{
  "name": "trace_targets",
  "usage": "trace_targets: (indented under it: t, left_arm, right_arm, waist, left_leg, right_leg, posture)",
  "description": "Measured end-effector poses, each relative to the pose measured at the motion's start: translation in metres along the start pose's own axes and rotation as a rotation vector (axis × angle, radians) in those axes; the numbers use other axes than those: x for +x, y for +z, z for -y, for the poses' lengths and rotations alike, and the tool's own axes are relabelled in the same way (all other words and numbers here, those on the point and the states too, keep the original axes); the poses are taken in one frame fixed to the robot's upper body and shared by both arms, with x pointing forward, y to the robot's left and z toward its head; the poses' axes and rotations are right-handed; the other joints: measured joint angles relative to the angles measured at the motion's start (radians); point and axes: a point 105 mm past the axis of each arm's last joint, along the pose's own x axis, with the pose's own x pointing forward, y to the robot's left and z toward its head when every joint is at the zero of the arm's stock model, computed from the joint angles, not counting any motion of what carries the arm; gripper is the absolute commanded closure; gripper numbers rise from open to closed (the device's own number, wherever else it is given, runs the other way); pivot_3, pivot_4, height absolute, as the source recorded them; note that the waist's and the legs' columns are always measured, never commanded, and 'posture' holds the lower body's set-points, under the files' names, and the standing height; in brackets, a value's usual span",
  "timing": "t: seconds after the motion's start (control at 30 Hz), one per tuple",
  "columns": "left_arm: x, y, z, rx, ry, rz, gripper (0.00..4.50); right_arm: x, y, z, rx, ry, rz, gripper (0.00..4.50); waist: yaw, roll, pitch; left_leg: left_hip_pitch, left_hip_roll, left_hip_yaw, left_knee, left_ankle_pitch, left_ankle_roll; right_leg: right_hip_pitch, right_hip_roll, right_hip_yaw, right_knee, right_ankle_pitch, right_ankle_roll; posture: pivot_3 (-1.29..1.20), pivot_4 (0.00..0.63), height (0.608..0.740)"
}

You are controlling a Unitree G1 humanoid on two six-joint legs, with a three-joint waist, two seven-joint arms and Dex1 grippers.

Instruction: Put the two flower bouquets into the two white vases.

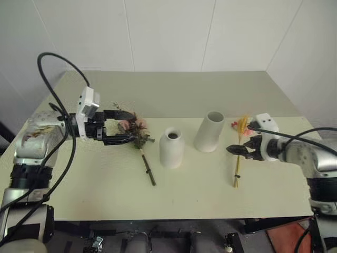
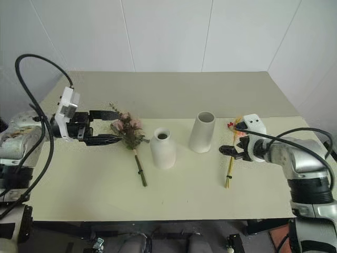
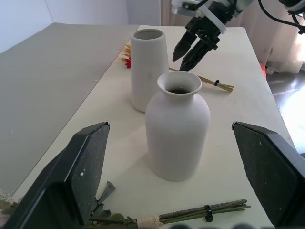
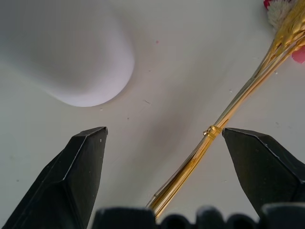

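Observation:
The pink rose bouquet [image 1: 138, 128] lies on the table left of centre, its dark stem [image 3: 190, 213] pointing toward the near edge. My left gripper [image 1: 128, 126] hovers open at its blooms, both fingers above them. The short bottle-shaped white vase [image 1: 172, 148] and the taller tapered white vase [image 1: 210, 132] stand upright mid-table. To their right the slim yellow bouquet [image 1: 238, 158] lies flat. My right gripper [image 1: 234, 151] is open just above its stalks [image 4: 224, 119], which run between the fingers. The left wrist view looks past both vases [image 3: 177, 129] to the right gripper [image 3: 195, 45].
The pale green table [image 1: 158, 208] backs onto white walls that meet in a corner at the far right. Black cables loop over my left arm [image 1: 52, 74]. Bare tabletop lies in front of the vases and behind them.

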Motion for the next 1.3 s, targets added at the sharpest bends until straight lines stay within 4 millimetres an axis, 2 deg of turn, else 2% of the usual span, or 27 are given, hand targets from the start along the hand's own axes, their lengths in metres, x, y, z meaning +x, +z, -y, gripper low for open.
trace_targets:
  t: [0.1, 0.27, 0.37, 0.57, 0.73, 0.9, 0.97, 1.03, 1.13, 1.23, 1.3]
  left_arm:
    - [0.004, 0.005, 0.0, 0.01, -0.037, 0.008, 0.02]
    - [0.006, 0.006, 0.0, 0.032, -0.064, 0.005, 0.02]
    - [0.006, 0.004, -0.001, 0.034, -0.066, 0.005, 0.0]
    - [0.006, 0.002, -0.001, 0.053, -0.062, -0.007, 0.0]
    - [0.008, -0.009, 0.0, 0.019, -0.045, -0.006, 0.0]
    - [0.007, -0.015, 0.002, 0.0, -0.035, -0.011, 0.0]
    - [0.007, -0.015, 0.001, 0.003, -0.027, -0.01, 0.0]
    - [0.004, -0.014, 0.0, 0.004, -0.007, -0.004, 0.0]
    - [0.002, -0.012, -0.001, -0.002, 0.013, 0.007, 0.0]
    - [0.002, -0.012, 0.002, -0.021, 0.021, 0.013, 0.0]
    - [0.002, -0.016, 0.004, -0.039, 0.029, 0.008, 0.0]
  right_arm:
    - [0.009, 0.003, 0.012, 0.02, -0.046, -0.033, 0.0]
    - [0.02, 0.0, 0.022, 0.023, -0.076, -0.08, 0.0]
    - [0.023, 0.002, 0.023, 0.041, -0.064, -0.089, 0.59]
    - [0.028, 0.006, 0.023, 0.056, -0.062, -0.1, 2.7]
    - [0.032, 0.006, 0.024, 0.056, -0.065, -0.108, 4.47]
    - [0.037, 0.012, 0.027, 0.079, -0.117, -0.068, 4.47]
    - [0.039, 0.019, 0.043, 0.067, -0.266, 0.036, 4.47]
    - [0.031, 0.033, 0.06, 0.005, -0.464, 0.217, 4.47]
    - [-0.002, 0.074, 0.06, -0.02, -0.611, 0.548, 4.47]
    - [-0.053, 0.119, 0.033, 0.046, -0.565, 0.923, 4.47]
    - [-0.088, 0.139, 0.01, 0.028, -0.495, 1.142, 4.47]
  waist:
    - [-0.002, 0.0, 0.0]
    - [-0.007, 0.0, 0.0]
    - [-0.009, 0.0, 0.0]
    - [-0.014, 0.0, 0.0]
    - [-0.025, 0.0, 0.0]
    - [-0.03, 0.0, 0.0]
    - [-0.029, 0.0, 0.0]
    - [-0.026, 0.0, 0.0]
    - [-0.028, 0.003, 0.002]
    - [-0.034, 0.003, 0.002]
    - [-0.031, 0.003, 0.002]
  left_leg:
    - [-0.009, 0.0, 0.001, 0.0, 0.0, 0.0]
    - [-0.01, 0.0, 0.001, 0.0, 0.0, 0.0]
    - [-0.009, 0.0, 0.001, 0.0, 0.0, 0.0]
    - [-0.007, 0.001, 0.0, 0.0, 0.0, 0.0]
    - [-0.005, 0.001, 0.0, 0.0, 0.0, 0.0]
    - [-0.004, 0.002, 0.0, 0.0, 0.0, 0.0]
    - [-0.004, 0.001, 0.0, 0.0, 0.002, -0.003]
    - [-0.005, 0.001, 0.0, 0.0, 0.002, -0.004]
    - [-0.006, 0.001, 0.001, 0.0, 0.003, -0.004]
    - [-0.006, 0.003, 0.001, -0.001, 0.003, -0.004]
    - [-0.005, 0.004, 0.0, -0.001, 0.003, -0.004]
  right_leg:
    - [-0.011, 0.0, 0.001, 0.002, 0.001, 0.0]
    - [-0.012, 0.0, 0.001, 0.002, 0.001, 0.0]
    - [-0.011, 0.0, 0.0, 0.003, 0.001, 0.0]
    - [-0.01, 0.001, 0.001, 0.005, 0.001, 0.0]
    - [-0.009, 0.002, 0.002, 0.006, 0.001, 0.0]
    - [-0.008, 0.003, 0.003, 0.007, 0.002, -0.001]
    - [-0.009, 0.003, 0.003, 0.007, 0.003, -0.001]
    - [-0.011, 0.003, 0.004, 0.008, 0.003, -0.001]
    - [-0.012, 0.003, 0.006, 0.008, 0.003, -0.001]
    - [-0.012, 0.004, 0.007, 0.008, 0.003, -0.001]
    - [-0.012, 0.006, 0.006, 0.008, 0.003, -0.001]
  posture:
    - [0.0, 0.15, 0.74]
    - [0.0, 0.15, 0.74]
    - [0.0, 0.15, 0.74]
    - [0.0, 0.15, 0.74]
    - [0.0, 0.15, 0.74]
    - [0.0, 0.15, 0.74]
    - [0.0, 0.15, 0.74]
    - [0.0, 0.15, 0.74]
    - [0.0, 0.15, 0.74]
    - [0.0, 0.15, 0.74]
    - [0.0, 0.15, 0.74]
